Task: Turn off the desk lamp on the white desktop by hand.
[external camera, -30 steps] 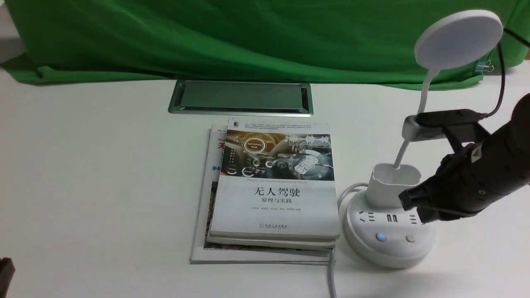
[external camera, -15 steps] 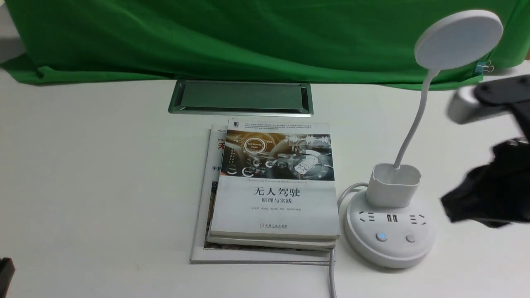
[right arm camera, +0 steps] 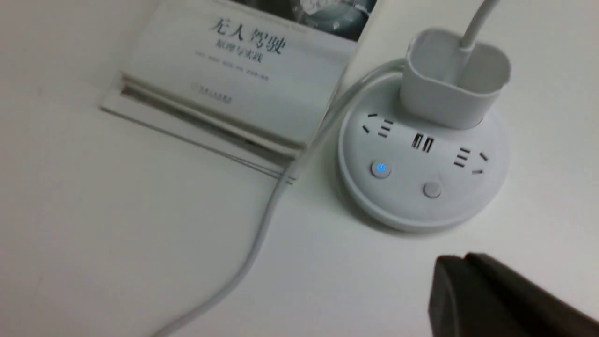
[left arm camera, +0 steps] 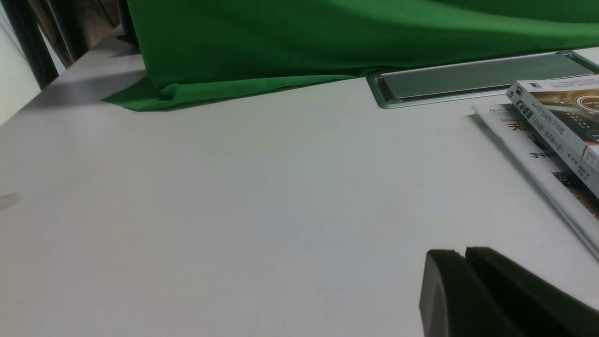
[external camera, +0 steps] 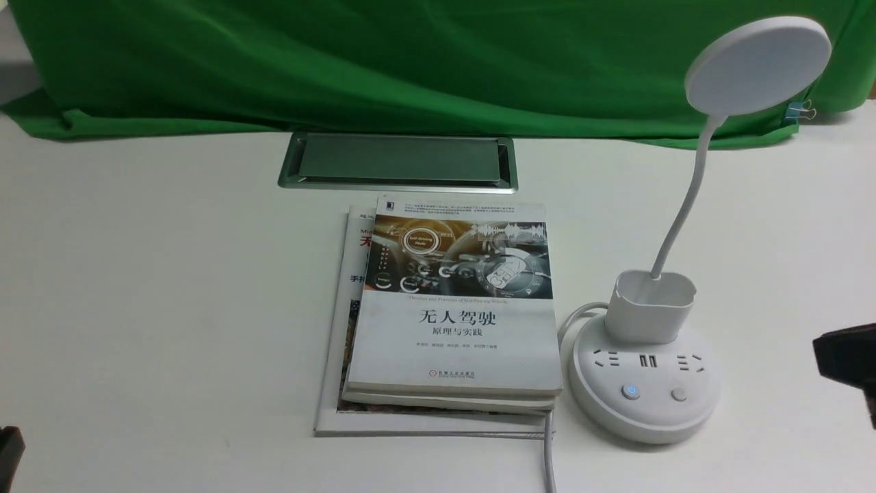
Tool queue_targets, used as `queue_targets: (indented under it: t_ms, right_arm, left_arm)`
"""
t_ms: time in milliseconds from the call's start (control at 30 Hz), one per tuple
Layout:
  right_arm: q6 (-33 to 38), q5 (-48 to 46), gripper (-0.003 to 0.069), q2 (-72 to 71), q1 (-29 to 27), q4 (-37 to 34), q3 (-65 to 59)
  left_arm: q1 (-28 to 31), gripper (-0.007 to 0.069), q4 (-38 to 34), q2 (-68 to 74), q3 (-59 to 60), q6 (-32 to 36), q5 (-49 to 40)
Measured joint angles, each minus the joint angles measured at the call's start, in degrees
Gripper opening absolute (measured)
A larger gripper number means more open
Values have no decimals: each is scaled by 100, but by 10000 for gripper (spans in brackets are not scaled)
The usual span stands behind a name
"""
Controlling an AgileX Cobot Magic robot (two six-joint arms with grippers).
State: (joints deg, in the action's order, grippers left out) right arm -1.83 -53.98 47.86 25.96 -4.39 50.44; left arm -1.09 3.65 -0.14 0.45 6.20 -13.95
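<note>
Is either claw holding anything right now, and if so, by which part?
Nothing is held: the left claw and right claw both look shut, with nothing between their fingertips.

"How many buttons do we count at lower right of the frame?"
"Two, and we see one lamp around them."
"Books at centre?"
"We make out at least two, stacked, plus one hatch above."
</note>
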Motion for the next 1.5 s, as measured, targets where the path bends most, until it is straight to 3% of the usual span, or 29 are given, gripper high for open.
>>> queue_targets:
  t_ms: [233, 467, 667, 867, 1500]
  right_arm:
    - [183, 588, 36, -614, -224, 175, -569]
    - [296, 2502, 36, -2748, -1513, 245, -2994]
    - [361, 4064, 36, -4078, -2094, 257, -4711]
    - [557, 4114, 35, -4679, -2352, 294, -5083]
    - [863, 4026, 36, -4777, -2360, 389, -5083]
  left_arm:
    - [0, 20, 0, 0, 0, 0, 0]
    - [0, 20, 0, 0, 0, 0, 0]
    - [0, 20, 0, 0, 0, -8, 0]
    - [0, 20, 0, 0, 0, -8, 0]
    - [0, 20, 0, 0, 0, 0, 5]
